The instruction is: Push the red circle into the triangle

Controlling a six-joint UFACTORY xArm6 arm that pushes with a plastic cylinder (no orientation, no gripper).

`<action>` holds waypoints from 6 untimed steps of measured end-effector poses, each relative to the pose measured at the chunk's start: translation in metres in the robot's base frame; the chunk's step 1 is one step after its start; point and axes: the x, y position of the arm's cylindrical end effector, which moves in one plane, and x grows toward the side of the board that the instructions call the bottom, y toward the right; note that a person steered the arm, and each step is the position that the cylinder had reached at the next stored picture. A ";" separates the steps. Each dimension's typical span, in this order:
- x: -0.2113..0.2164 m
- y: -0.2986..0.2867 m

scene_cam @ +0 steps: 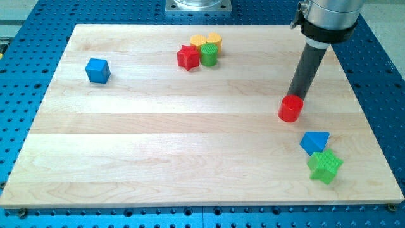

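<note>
The red circle (290, 109) is a short red cylinder on the wooden board at the view's right. The blue triangle (314, 141) lies below it and slightly to the right, a short gap away. My tip (295, 97) is the lower end of the dark rod and sits right at the top edge of the red circle, touching or nearly touching it. The rod slants up to the view's top right.
A green star (325, 166) touches the blue triangle's lower side. A red star (187, 57), green cylinder (209, 55), yellow hexagon (199, 42) and yellow cylinder (214, 40) cluster at top centre. A blue cube (97, 70) sits top left. The board's right edge (373, 136) is near.
</note>
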 end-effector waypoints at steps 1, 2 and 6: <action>0.032 -0.013; 0.034 -0.013; 0.066 -0.067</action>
